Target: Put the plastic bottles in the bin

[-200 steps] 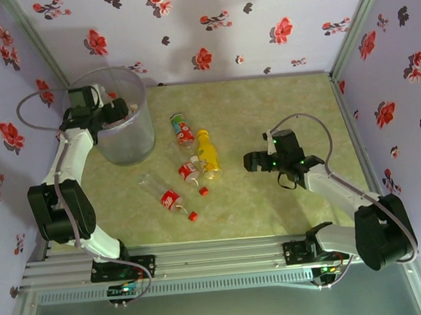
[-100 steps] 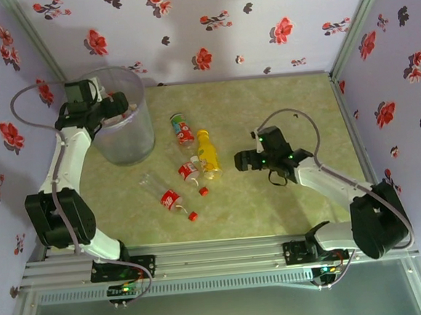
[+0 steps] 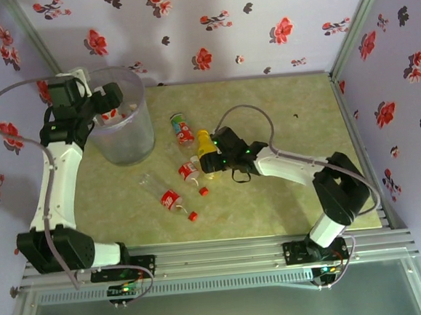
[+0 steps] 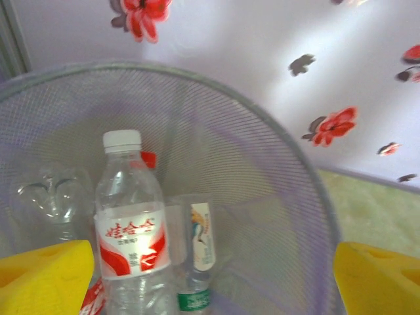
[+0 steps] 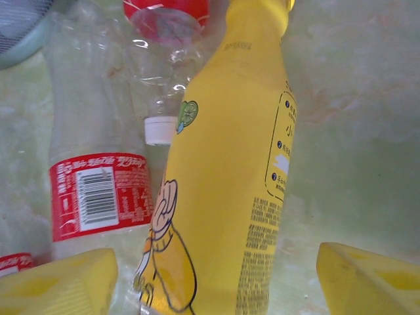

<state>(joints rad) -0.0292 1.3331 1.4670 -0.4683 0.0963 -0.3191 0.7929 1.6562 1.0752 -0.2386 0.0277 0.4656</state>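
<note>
One yellow bottle (image 5: 223,184) lies flat below the right gripper's (image 5: 213,279) spread pads, its long axis crosswise to the line joining them, a gap beside the right-hand pad, so unclamped; the bin (image 3: 133,145) stands well apart, beneath the wide-spread left gripper (image 4: 210,275).

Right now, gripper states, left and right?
Left gripper: open, empty, over the bin.
Right gripper: open, just above the yellow bottle, not gripping.

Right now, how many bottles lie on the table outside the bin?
4: yellow bottle mid-table, red-labelled bottle beyond it, short bottle at its left, clear bottle nearest the front.
</note>
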